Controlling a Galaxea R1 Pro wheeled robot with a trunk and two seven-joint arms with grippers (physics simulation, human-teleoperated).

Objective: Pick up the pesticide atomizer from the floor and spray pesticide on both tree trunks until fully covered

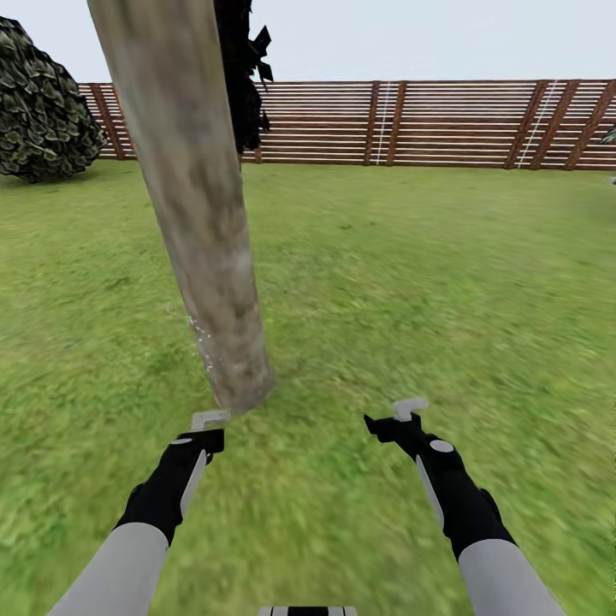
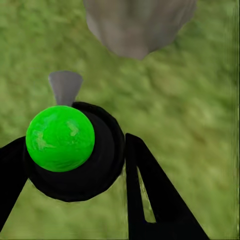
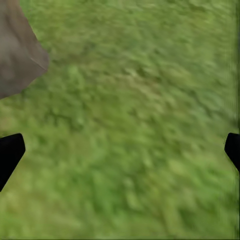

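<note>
A thick, mottled grey-brown tree trunk [image 1: 201,222] leans up from the lawn just ahead of me. A few white pesticide specks [image 1: 202,342] dot its lower left edge. My left gripper [image 1: 208,430] sits right before the trunk's base. In the left wrist view it [image 2: 75,185] is shut on the pesticide atomizer [image 2: 85,170], a black body with a bright green ball and a grey nozzle [image 2: 65,86] aimed toward the trunk's foot [image 2: 137,27]. My right gripper [image 1: 395,421] hovers over grass to the trunk's right. It is open [image 3: 120,155] with nothing between its fingers, and the trunk [image 3: 15,55] lies off to one side.
A brown slatted fence [image 1: 428,120] closes the far side of the lawn. A round dark shrub [image 1: 43,103] stands at the back left, and dark foliage [image 1: 244,77] rises behind the trunk. Open grass [image 1: 445,282] spreads to the right.
</note>
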